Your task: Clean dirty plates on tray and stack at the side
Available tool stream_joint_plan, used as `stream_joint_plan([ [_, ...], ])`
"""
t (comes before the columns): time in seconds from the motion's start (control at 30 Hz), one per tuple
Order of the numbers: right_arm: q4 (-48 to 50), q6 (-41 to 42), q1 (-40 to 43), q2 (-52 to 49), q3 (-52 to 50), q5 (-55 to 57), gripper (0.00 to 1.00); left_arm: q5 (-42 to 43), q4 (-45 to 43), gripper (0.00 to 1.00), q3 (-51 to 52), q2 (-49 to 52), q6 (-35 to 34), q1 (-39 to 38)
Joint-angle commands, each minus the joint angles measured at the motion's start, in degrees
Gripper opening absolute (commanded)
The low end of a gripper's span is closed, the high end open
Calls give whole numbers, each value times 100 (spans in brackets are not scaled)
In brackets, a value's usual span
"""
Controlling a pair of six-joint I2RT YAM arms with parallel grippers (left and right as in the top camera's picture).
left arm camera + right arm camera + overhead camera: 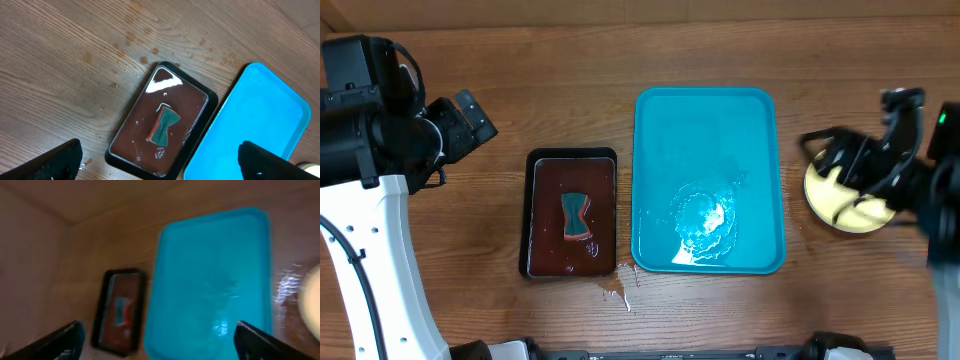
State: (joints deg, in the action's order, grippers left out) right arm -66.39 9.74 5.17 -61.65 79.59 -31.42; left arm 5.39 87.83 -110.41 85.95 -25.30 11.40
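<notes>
My right fingers point(265, 342) are moving fast, spread over the round pale yellow-green plastic plates point(840, 205) - stacked beside the bare turquoise rectangular plastic tray point(705, 140) - left fingers point(55, 162) spread, idle.

Turquoise tray point(700, 130): no lettering, brand or number legible.
Dark brown tray point(545, 190): no label legible.
Sponge point(576, 216): no brand legible.
Wooden table point(470, 240): no markings legible.

The wooden table point(570, 90) is showing matt, grained boards speckled with droplets. The turquoise tray point(705, 130) is gleaming as smooth, glossy plastic under a wet film. The dark brown tray point(535, 215) is shining mirror-like around a dull-looking sponge point(577, 215). The plates point(850, 212) are looking like smooth plastic.
</notes>
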Motion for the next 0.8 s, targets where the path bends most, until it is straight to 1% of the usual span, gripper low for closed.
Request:
stream_joint_plan([
  [0.0, 20, -188, -761, 472, 52, -278, 100, 42, -2, 100, -68, 42, 90, 22],
  [0.1, 4, -188, -1134, 710, 52, -278, 100, 42, -2, 100, -68, 42, 90, 20],
  [0.23, -9, -195, -1224, 791, 52, -260, 100, 44, -2, 100, -68, 42, 90, 20],
  [0.33, 39, -195, -1217, 791, 52, 162, 100, 42, -2, 100, -68, 42, 90, 22],
  [0.43, 195, -260, -1246, 857, 39, 839, 100, 42, -2, 100, -68, 42, 90, 22],
  [0.53, 678, -258, -1259, 1091, -118, 1858, 100, 42, -2, 100, -68, 42, 90, 22],
  [0.63, 1377, -256, -1261, 1554, -610, 2660, 100, 42, -2, 100, -68, 42, 90, 24],
  [0.77, 2286, -256, -1244, 2463, -1711, 3053, 100, 42, -2, 100, -68, 52, 90, -17],
])
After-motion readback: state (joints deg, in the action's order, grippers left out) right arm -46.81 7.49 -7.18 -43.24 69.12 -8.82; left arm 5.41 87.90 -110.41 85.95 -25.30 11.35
